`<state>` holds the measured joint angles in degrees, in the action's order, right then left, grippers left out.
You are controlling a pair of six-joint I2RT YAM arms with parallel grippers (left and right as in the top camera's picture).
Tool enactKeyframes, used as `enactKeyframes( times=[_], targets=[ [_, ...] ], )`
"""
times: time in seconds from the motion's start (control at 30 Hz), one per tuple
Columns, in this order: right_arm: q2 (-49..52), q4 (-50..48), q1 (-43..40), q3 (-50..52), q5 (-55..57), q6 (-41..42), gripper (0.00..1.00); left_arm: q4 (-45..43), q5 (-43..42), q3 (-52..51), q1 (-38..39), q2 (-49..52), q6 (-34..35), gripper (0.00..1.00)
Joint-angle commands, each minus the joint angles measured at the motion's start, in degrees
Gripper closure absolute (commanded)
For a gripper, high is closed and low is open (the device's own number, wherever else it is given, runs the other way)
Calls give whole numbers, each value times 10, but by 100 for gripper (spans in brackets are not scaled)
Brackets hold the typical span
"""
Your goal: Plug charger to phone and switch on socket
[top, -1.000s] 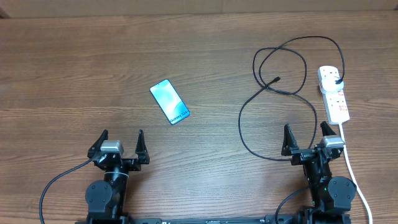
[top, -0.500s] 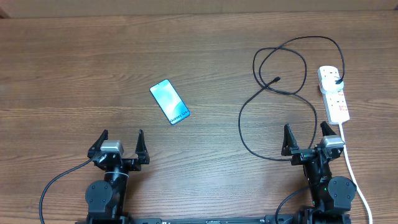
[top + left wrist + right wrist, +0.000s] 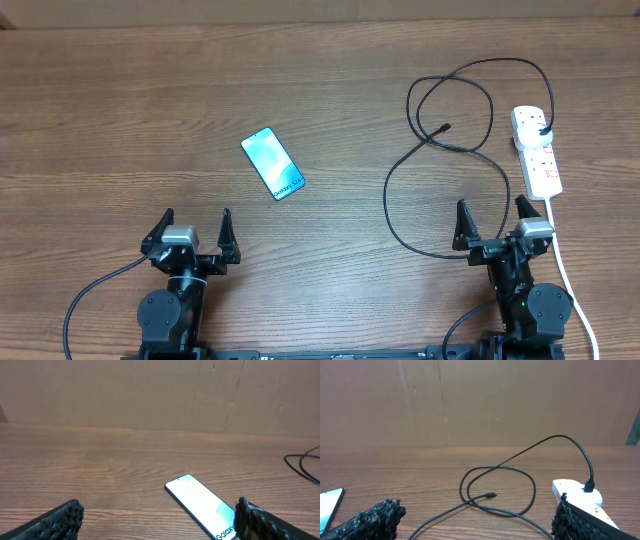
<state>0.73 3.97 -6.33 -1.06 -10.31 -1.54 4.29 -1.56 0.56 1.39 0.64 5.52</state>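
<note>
The phone (image 3: 273, 165) lies flat on the table, screen up, left of centre; it also shows in the left wrist view (image 3: 202, 506). The black charger cable (image 3: 452, 108) loops on the right side, its connector tip (image 3: 444, 128) lying free and its plug (image 3: 543, 132) seated in the white socket strip (image 3: 536, 150). The tip (image 3: 490, 495) and the strip (image 3: 580, 497) also show in the right wrist view. My left gripper (image 3: 195, 232) is open and empty, below the phone. My right gripper (image 3: 490, 222) is open and empty, below the cable loop.
The socket's thick white cord (image 3: 570, 270) runs down the right side past my right arm. A brown cardboard wall (image 3: 160, 395) stands behind the far table edge.
</note>
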Motion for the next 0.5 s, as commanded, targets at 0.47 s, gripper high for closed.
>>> enactKeyframes(
  times=[0.47],
  targets=[
    [-6,-3,3,6,-3,-4,0,0,-9,-3,-2,-2,-13,0]
  ],
)
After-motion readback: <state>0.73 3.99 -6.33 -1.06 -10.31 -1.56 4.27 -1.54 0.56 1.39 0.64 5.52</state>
